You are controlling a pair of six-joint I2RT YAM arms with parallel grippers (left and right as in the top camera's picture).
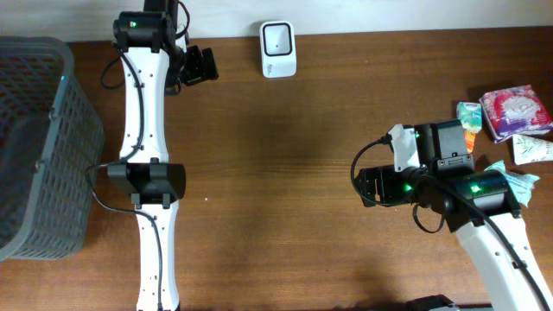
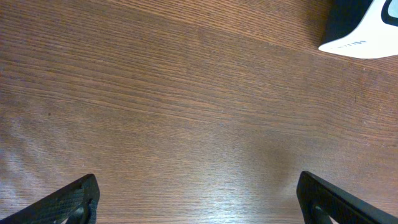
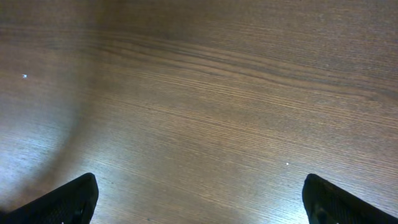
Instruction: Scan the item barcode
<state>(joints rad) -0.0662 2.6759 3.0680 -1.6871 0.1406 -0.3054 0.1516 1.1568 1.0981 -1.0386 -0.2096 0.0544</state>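
Overhead looks straight down on the table (image 1: 285, 173). Both wrist cameras hover close over its wood; the left shares the scanner (image 2: 367, 37), at two o'clock.

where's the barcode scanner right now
Overhead, the scanner sits at the far edge of the table near the middle, a little right of the left arm; its corner shows top right in the left wrist view.

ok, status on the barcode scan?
Both open, empty: left gripper near scanner, right gripper over bare table. Far right, item packets untouched. Nothing blocking the scanner.
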